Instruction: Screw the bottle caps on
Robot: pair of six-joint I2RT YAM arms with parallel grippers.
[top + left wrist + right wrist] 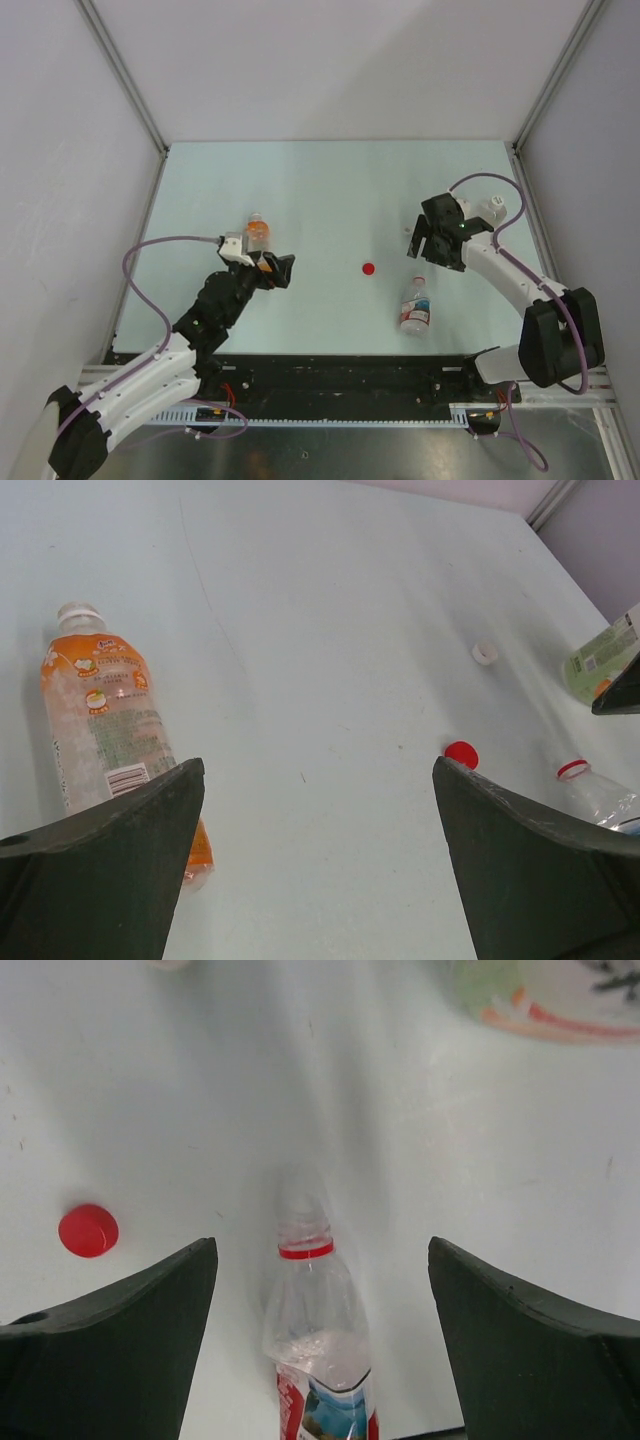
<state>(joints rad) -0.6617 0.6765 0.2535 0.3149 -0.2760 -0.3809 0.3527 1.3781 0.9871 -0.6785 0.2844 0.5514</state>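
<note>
The orange-liquid bottle (257,232) lies on its side on the table, just left of my open, empty left gripper (280,270); it also shows in the left wrist view (100,720). The red cap (368,268) lies loose mid-table (461,753) (88,1230). The red-and-white-label bottle (416,305) lies on its side with its neck open (315,1310), below my open right gripper (425,250) and in line with its gap. A white cap (485,652) lies loose farther back. The third bottle (490,207) lies behind the right arm (540,995). The other white cap is not clearly seen.
The pale table (330,190) is enclosed by white walls with metal frame posts at the left (160,150) and right (515,145). Purple cables loop off both arms. The arm bases sit along the near edge.
</note>
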